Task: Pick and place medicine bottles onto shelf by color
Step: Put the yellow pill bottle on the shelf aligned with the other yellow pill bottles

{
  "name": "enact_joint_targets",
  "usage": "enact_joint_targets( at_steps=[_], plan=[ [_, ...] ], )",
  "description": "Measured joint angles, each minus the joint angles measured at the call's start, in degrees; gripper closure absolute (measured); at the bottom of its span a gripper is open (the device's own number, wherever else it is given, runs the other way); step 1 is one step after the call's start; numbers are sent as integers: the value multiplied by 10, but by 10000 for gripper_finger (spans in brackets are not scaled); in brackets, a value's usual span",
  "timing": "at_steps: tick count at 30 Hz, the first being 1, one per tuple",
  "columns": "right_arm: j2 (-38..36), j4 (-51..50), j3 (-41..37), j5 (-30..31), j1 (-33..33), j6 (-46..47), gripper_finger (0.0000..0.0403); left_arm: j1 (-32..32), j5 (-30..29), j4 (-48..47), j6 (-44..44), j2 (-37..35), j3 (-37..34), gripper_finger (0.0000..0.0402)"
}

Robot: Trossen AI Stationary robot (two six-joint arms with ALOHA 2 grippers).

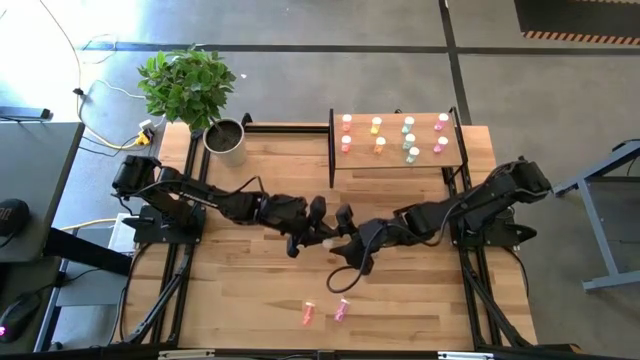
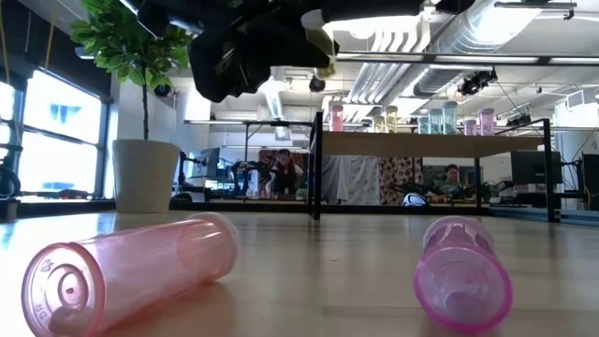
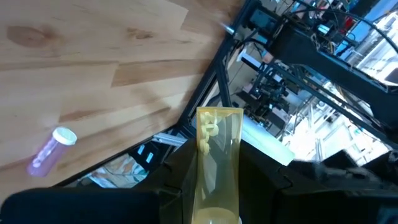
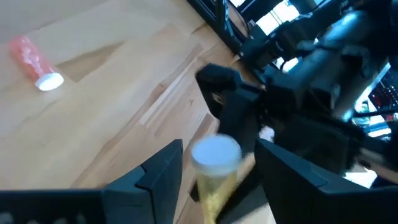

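- Both arms reach in toward the middle of the table (image 1: 250,300) and meet there, raised above the wood, elbows bent and forearms pointing at each other.
- The left gripper (image 3: 214,186) is clamped on a yellow bottle (image 3: 217,162); in its wrist view the bottle stands straight up between the two dark fingers, with something pale yellow inside it.
- The right gripper (image 4: 217,168) sits right at that same yellow bottle from the other side. Its fingers are spread apart, one on each side of the white cap, and they don't look like they're squeezing it.
- From above, the two grippers are nearly touching, just near of the shelf's left end.
- The shelf (image 1: 395,165) stands at the far right of the table, with nine bottles upright on it in four short columns: red-pink, yellow, pale green-white, magenta.
- Two bottles lie on their sides near the table's near edge: a red-pink bottle (image 1: 308,314) and, just to its right, a magenta bottle (image 1: 341,310).
- A potted plant (image 1: 222,140) stands at the far left corner, well apart from the arms.
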Motion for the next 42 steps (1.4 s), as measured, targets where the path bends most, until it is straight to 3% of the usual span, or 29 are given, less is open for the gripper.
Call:
enact_joint_targets(
  at_steps=[15,27,42],
  plan=[
    [-2,-9,0,-1,-11,2,211,-3,-18,37,-3,1,-1,317],
    [-2,-12,1,14,-11,13,288,-4,-18,37,-3,1,-1,317],
    [-2,-16,1,19,-11,10,296,-4,-40,37,57,1,-1,317]
  ],
)
